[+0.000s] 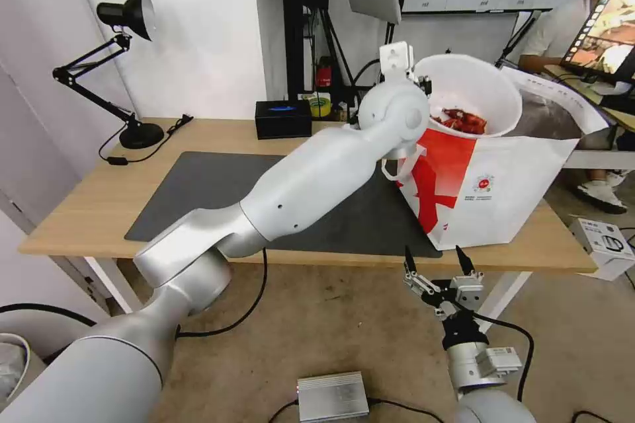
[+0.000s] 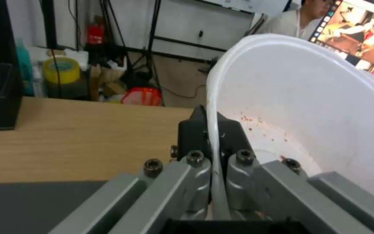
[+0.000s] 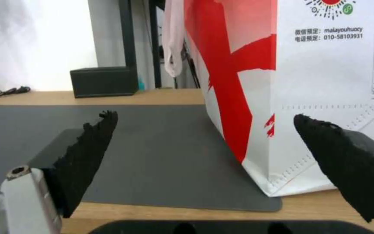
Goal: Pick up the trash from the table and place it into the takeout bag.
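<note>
Left end effector [image 2: 213, 143] pinching bowl [image 1: 469, 96] rim, tilted above bag [image 1: 489, 192]; right end effector [image 1: 436, 263] spread in front of counter [image 1: 79, 211] edge.

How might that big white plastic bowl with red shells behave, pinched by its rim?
The white plastic bowl, tilted over the takeout bag, probably spills shells easily. Its thin rim, clamped by the left gripper, likely flexes. It seems light.

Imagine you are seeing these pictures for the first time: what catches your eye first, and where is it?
The white bowl of red shells, tipped over the mouth of the takeout bag on the table, stands out first. The left pincer is shut on its rim. Next, the right pincer hangs open just off the table's front edge, facing the bag.
</note>
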Controlling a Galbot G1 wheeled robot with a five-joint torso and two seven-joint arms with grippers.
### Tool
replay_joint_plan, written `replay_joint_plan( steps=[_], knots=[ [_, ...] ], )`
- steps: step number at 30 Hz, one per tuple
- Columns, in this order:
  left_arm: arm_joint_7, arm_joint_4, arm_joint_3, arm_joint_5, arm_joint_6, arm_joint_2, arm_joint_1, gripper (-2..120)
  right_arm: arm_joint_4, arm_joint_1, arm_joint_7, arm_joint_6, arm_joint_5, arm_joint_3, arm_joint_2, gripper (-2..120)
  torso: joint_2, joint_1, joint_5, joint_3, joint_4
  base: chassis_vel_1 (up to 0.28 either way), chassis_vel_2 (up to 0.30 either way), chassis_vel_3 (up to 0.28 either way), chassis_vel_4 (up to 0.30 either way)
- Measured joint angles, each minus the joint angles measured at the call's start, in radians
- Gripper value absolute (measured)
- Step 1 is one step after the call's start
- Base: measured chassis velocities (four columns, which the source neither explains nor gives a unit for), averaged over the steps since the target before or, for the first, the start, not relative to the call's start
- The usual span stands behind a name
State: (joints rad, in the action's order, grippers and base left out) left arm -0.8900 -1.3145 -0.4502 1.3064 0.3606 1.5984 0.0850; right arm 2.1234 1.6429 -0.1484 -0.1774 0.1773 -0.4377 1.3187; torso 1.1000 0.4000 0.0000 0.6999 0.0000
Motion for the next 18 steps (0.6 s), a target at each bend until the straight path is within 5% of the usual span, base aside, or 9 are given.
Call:
replay_joint_plan(
  steps=[11, 18],
  knots=[
    [0.002, -0.021, -0.035, -0.051, 0.023, 0.0, 0.001, 0, 0.0, 0.0, 0.0, 0.0, 0.0, 0.0, 0.0, 100, 0.0, 0.0, 0.0, 0.0, 0.0, 0.0, 0.0, 0.0, 0.0],
    [0.015, -0.039, -0.043, -0.04, 0.026, 0.0, 0.005, 25, 0.0, 0.0, 0.0, 0.0, 0.0, 0.0, 0.0, 100, 0.0, 0.0, 0.0, 0.0, 0.0, 0.0, 0.0, 0.0, 0.0]
  ],
)
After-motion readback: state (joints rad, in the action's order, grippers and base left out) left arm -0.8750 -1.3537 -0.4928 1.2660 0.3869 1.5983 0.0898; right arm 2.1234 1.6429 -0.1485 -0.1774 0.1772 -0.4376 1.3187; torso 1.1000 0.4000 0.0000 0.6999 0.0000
